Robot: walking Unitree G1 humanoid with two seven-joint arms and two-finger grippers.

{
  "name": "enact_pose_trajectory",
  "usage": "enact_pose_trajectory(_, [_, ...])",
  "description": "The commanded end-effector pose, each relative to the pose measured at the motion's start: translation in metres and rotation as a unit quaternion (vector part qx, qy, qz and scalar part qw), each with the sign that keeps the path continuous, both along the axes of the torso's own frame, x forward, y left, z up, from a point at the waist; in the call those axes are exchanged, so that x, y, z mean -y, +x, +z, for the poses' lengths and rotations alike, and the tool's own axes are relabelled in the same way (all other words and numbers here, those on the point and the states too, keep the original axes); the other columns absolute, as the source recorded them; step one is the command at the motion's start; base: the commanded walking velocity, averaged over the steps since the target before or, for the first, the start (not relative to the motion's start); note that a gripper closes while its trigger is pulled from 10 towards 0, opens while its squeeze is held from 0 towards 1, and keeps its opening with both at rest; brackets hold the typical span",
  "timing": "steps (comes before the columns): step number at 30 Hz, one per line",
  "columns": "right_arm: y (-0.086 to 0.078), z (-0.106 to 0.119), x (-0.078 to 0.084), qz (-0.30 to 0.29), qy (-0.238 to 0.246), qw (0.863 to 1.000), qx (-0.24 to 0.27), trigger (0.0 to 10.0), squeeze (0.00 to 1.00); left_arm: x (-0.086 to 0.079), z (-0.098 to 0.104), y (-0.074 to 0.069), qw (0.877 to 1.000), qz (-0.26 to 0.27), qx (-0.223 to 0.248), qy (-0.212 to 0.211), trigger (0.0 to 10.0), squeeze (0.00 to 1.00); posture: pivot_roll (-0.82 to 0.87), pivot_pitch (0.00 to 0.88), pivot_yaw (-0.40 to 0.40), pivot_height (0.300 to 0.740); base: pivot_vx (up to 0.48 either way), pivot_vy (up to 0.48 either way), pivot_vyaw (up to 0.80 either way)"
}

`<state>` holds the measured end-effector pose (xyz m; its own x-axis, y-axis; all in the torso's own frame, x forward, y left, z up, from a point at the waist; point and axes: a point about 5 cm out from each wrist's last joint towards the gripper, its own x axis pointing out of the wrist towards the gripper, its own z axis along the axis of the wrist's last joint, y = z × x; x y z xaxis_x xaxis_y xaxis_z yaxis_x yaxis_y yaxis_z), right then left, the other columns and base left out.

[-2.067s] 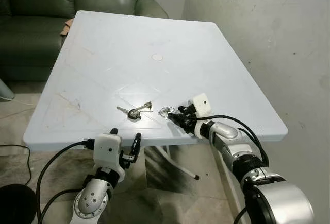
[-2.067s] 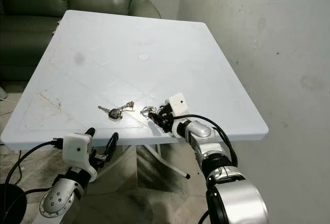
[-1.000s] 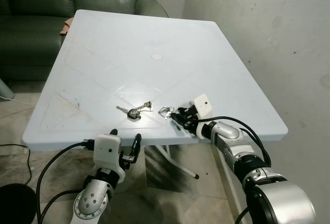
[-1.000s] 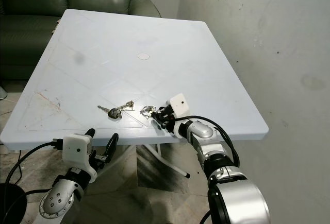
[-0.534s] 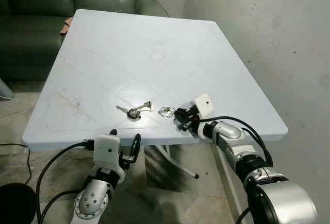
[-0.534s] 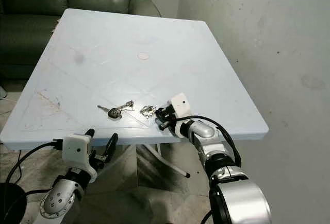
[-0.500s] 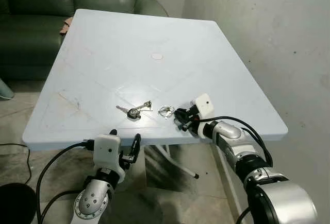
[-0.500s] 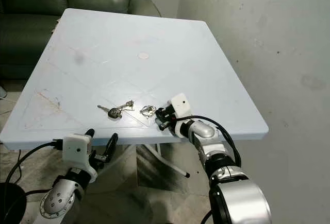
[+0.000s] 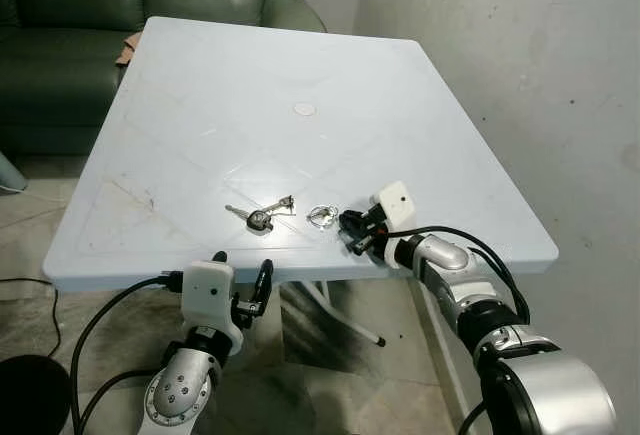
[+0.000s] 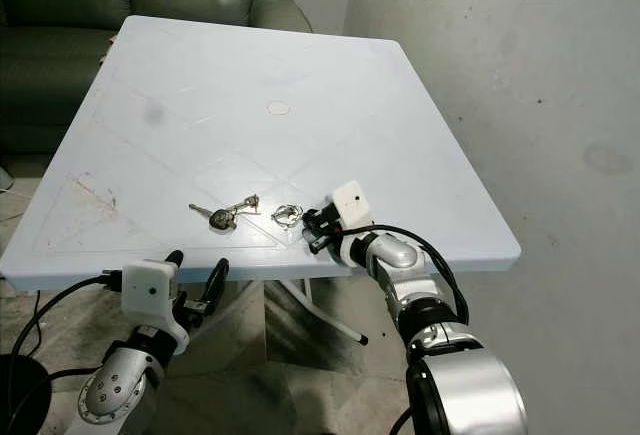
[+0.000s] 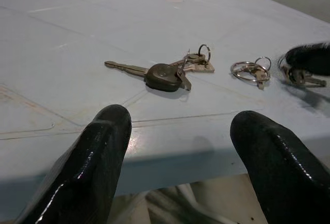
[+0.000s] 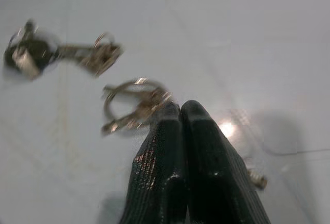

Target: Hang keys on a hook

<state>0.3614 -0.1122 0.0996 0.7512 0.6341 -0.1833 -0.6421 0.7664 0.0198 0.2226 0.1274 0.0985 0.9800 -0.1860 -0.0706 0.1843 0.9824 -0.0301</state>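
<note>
Keys in three lots near the front edge of the white table [image 9: 300,55]: a black-headed key [image 9: 260,219] with its small ring and extra key on the left, a loose ring bunch [image 9: 320,216] just beside it on the right, the two close but apart, and a third at the right gripper's fingertips.

Right gripper [image 9: 350,225] low over the tabletop, fingers pressed flat together, tips just beside the ring bunch on its right-hand side. From the wrist camera, ring bunch [image 12: 131,103] lying ahead and a little off to one side of the closed fingertips [image 12: 180,112], touching or nearly so; too blurred to say whether any metal is pinched. Seen from the other wrist, the third lot under that black fingertip.

Left gripper [image 9: 243,263] just off the table's front edge, fingers spread wide, empty, facing the black-headed key [image 11: 164,75], whose long shaft runs across the gap between the fingers rather than along it.

Right arm plainly the nearer to the ring bunch, left arm the nearer to the black-headed key. Judged from this: pickup not yet secured, and a grasp likely needing the right fingers parted first and swung slightly toward the ring.
</note>
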Motion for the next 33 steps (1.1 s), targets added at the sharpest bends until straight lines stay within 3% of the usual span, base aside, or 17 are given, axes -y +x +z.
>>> enact_pose_trajectory(1, [0.005,0.008,0.003,-0.012,0.011,1.0,0.014,0.0,0.0,0.001,0.005,0.001,1.0,0.004,0.012,0.0,10.0,0.0,0.1,0.092,-0.131,0.74,0.0,0.0,0.0])
enact_pose_trajectory(2, [0.009,0.019,0.006,-0.039,0.055,0.997,0.035,0.0,0.0,-0.004,0.009,0.005,1.0,0.021,0.017,-0.008,10.0,0.0,0.1,0.084,-0.134,0.74,0.0,0.0,0.0])
enact_pose_trajectory(6, [0.011,0.027,0.009,-0.059,0.099,0.992,0.053,0.0,0.0,-0.015,0.017,0.012,0.998,0.06,0.033,-0.014,10.0,0.0,0.1,0.077,-0.133,0.74,0.0,0.0,0.0])
enact_pose_trajectory(13, [0.0,0.032,0.009,-0.054,0.121,0.986,0.1,0.0,0.0,-0.028,0.031,0.021,0.993,0.1,0.065,-0.02,10.0,0.0,0.07,0.021,-0.115,0.74,0.0,0.0,0.0])
enact_pose_trajectory(22, [-0.015,0.044,0.028,-0.09,0.134,0.976,0.147,0.0,0.0,-0.042,0.043,0.032,0.99,0.103,0.087,-0.045,10.0,0.0,0.04,0.0,-0.102,0.74,0.0,0.0,0.0])
enact_pose_trajectory(23, [-0.016,0.045,0.03,-0.097,0.137,0.975,0.147,1.1,0.0,-0.044,0.044,0.033,0.99,0.107,0.09,-0.037,10.0,0.0,0.04,0.0,-0.101,0.74,0.0,0.0,0.0])
enact_pose_trajectory(24, [-0.018,0.046,0.034,-0.108,0.137,0.973,0.152,2.9,0.0,-0.048,0.045,0.035,0.989,0.113,0.094,-0.021,10.0,0.0,0.03,0.0,-0.096,0.74,0.0,0.0,0.0])
enact_pose_trajectory(25, [-0.018,0.046,0.034,-0.108,0.137,0.973,0.152,2.9,0.0,-0.048,0.045,0.035,0.989,0.113,0.094,-0.021,10.0,0.0,0.03,0.0,-0.096,0.74,0.0,0.0,0.0])
enact_pose_trajectory(26, [-0.021,0.047,0.036,-0.117,0.129,0.972,0.159,6.0,0.0,-0.051,0.046,0.038,0.988,0.116,0.099,-0.009,10.0,0.0,0.03,0.0,-0.093,0.74,0.0,0.0,0.0])
enact_pose_trajectory(28, [-0.023,0.047,0.036,-0.123,0.122,0.971,0.162,6.0,0.0,-0.053,0.046,0.038,0.988,0.119,0.1,-0.003,10.0,0.0,0.03,0.0,-0.093,0.74,0.0,0.0,0.0])
enact_pose_trajectory(29, [-0.024,0.043,0.04,-0.153,0.118,0.969,0.152,10.0,0.0,-0.056,0.047,0.04,0.987,0.123,0.101,-0.001,10.0,0.0,0.02,0.0,-0.089,0.74,0.0,0.0,0.0])
enact_pose_trajectory(33, [-0.028,0.034,0.04,-0.195,0.104,0.966,0.134,10.0,0.0,-0.066,0.049,0.045,0.985,0.135,0.103,0.0,10.0,0.0,0.01,0.0,-0.086,0.74,0.0,0.0,0.0])
